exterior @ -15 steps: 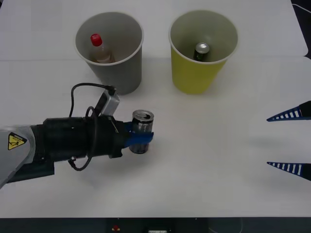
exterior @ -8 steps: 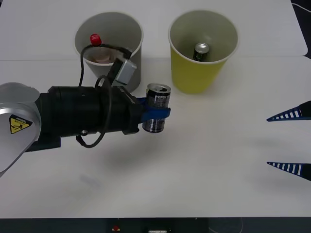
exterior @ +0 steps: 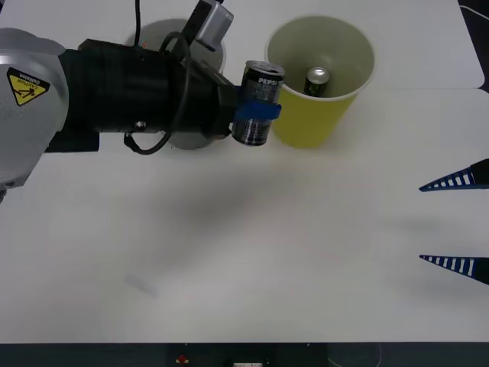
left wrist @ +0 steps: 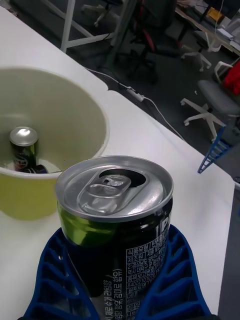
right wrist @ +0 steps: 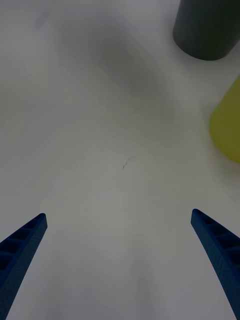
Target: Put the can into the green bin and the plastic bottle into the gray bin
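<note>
Front view, read from the left side across: the left gripper [exterior: 256, 113] has its 2 blue fingers pinched around the can [exterior: 258, 103], holding it upright and lifted clear of the table [exterior: 244, 252], just beside the near-left rim of the green bin [exterior: 309, 115]. The arm's dark body crosses in front of the gray bin [exterior: 191, 139], hiding most of it, so the plastic bottle cannot be confirmed from here. Inside the green bin stands 1 dark green can [exterior: 317, 79] with a silver top.

Left wrist view gives the close look: the can [left wrist: 117, 220] sits deep between the ribbed fingers [left wrist: 172, 280], open pull-tab top facing up, with the green bin [left wrist: 65, 165] just beyond it and the dark green can [left wrist: 22, 150] at the bottom.

Farthest right, the right gripper [exterior: 458, 222] waits at the table's edge with its fingers spread wide, holding nothing; its own wrist view shows bare table, the gray bin's [right wrist: 207, 30] base and a sliver of the green bin [right wrist: 227, 125].

The step in hand looks like carrying the can over the green bin's mouth. To do it well, the can's base should clear the rim before moving across, since a clip could tip the light bin. Centring over the opening, away from the can already inside, then lowering before the fingers part, should keep it from bouncing out.
</note>
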You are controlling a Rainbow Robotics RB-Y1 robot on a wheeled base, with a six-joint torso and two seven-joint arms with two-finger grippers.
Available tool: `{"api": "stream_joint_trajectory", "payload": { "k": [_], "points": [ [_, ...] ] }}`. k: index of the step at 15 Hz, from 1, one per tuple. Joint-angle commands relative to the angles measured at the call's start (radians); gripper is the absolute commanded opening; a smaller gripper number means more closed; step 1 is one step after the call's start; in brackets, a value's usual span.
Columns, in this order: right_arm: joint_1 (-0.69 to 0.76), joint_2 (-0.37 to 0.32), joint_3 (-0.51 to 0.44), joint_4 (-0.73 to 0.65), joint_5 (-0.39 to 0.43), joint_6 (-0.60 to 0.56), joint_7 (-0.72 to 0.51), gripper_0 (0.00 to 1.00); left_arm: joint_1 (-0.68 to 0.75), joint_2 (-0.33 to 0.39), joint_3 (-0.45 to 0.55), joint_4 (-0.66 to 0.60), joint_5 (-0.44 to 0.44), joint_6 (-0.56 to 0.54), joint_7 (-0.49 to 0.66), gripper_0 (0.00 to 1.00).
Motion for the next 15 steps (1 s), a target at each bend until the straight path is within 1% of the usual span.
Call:
{"api": "stream_joint_trajectory", "payload": {
  "k": [1, 3, 6, 8, 10, 13, 15],
  "points": [
    [0.000, 0.000, 0.000, 0.000, 0.000, 0.000, 0.000, 1.00, -0.092, -0.023, 0.016, 0.037, -0.064, -0.050, 0.000, 0.00],
    [0.000, 0.000, 0.000, 0.000, 0.000, 0.000, 0.000, 1.00, -0.152, -0.046, 0.016, 0.103, -0.051, -0.050, 0.000, 0.00],
    [0.000, 0.000, 0.000, 0.000, 0.000, 0.000, 0.000, 1.00, -0.240, -0.094, -0.001, 0.212, -0.059, -0.050, 0.000, 0.00],
    [0.000, 0.000, 0.000, 0.000, 0.000, 0.000, 0.000, 1.00, -0.293, -0.114, -0.027, 0.276, -0.088, -0.050, 0.000, 0.00],
    [0.000, 0.000, 0.000, 0.000, 0.000, 0.000, 0.000, 1.00, -0.332, -0.134, -0.056, 0.304, -0.151, -0.047, 0.000, 0.00],
    [0.000, 0.000, 0.000, 0.000, 0.000, 0.000, 0.000, 1.00, -0.393, -0.180, -0.082, 0.416, -0.179, -0.018, -0.002, 0.00],
    [0.000, 0.000, 0.000, 0.000, 0.000, 0.000, 0.000, 1.00, -0.431, -0.204, -0.118, 0.494, -0.191, 0.033, -0.002, 0.00]
  ]
}}
